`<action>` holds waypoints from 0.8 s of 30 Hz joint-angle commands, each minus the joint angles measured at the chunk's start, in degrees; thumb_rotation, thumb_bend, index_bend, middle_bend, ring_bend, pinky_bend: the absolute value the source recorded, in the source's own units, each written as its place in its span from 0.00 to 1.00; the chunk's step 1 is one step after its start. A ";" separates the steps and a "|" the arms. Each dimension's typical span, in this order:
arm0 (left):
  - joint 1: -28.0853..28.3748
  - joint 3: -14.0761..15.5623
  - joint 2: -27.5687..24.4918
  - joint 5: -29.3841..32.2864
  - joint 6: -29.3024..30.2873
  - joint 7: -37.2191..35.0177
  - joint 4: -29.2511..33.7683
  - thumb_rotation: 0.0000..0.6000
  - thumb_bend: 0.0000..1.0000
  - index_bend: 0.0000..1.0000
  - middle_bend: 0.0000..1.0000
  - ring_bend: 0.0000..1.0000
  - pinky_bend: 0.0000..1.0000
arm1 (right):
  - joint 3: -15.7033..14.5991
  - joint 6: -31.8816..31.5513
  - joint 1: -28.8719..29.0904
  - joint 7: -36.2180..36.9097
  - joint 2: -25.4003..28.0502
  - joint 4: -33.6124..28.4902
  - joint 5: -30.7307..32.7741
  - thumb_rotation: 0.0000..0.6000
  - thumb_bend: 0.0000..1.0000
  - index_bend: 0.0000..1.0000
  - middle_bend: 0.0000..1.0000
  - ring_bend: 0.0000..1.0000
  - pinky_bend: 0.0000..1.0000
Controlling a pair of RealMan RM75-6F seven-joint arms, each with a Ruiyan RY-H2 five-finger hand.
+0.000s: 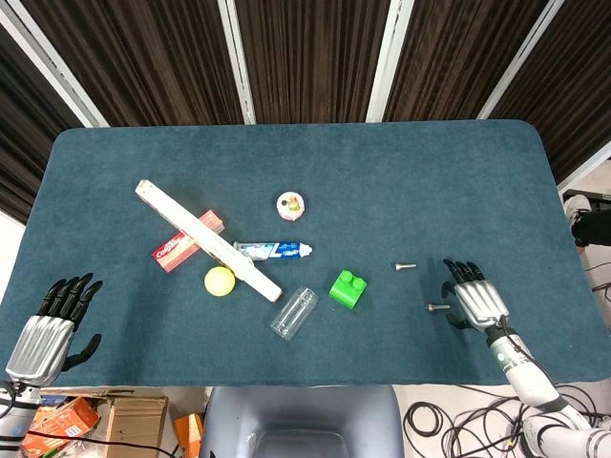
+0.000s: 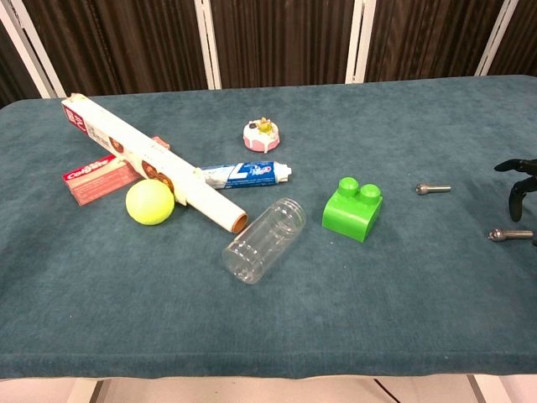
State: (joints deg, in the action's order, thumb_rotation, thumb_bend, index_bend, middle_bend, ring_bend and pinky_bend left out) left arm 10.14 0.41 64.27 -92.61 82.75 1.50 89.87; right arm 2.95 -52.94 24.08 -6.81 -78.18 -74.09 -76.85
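Note:
My right hand (image 1: pixel 474 296) rests on the table's right front with fingers spread and holds nothing; in the chest view only its dark fingertips (image 2: pixel 518 180) show at the right edge. A small metal bolt (image 1: pixel 437 307) (image 2: pixel 509 234) lies just beside its thumb. A second bolt (image 1: pixel 405 266) (image 2: pixel 432 189) lies a little farther left. My left hand (image 1: pixel 50 326) sits at the front left corner, fingers apart, empty, far from any object.
Mid-table lie a green block (image 1: pixel 348 288) (image 2: pixel 352 209), a clear jar on its side (image 1: pixel 293 313) (image 2: pixel 263 240), a yellow ball (image 1: pixel 220 281), a toothpaste tube (image 1: pixel 273 251), a long white box (image 1: pixel 205 238), a pink box (image 1: pixel 183 244) and a small round pink item (image 1: pixel 291 205).

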 commanded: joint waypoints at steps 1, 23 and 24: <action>0.10 -0.07 0.10 -0.06 -0.01 0.12 0.00 1.00 0.35 0.00 0.00 0.00 0.07 | -0.06 0.15 0.11 -0.03 0.07 -0.11 0.31 1.00 0.23 0.46 0.00 0.00 0.00; 0.44 0.05 0.04 -0.31 -0.30 -0.03 0.03 1.00 0.35 0.00 0.00 0.00 0.07 | -0.34 1.02 1.32 -1.25 -2.56 2.11 1.71 1.00 0.31 0.57 0.00 0.00 0.00; 0.41 0.08 0.03 -0.32 -0.26 -0.05 0.02 1.00 0.35 0.00 0.00 0.00 0.07 | -0.36 0.96 1.28 -1.41 -2.52 2.08 1.84 1.00 0.31 0.58 0.00 0.00 0.00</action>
State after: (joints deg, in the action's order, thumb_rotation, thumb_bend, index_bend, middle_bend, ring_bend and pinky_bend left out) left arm 10.55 0.50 64.29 -92.93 82.50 1.44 89.90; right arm 2.61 -51.94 25.39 -8.17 -80.70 -71.99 -75.06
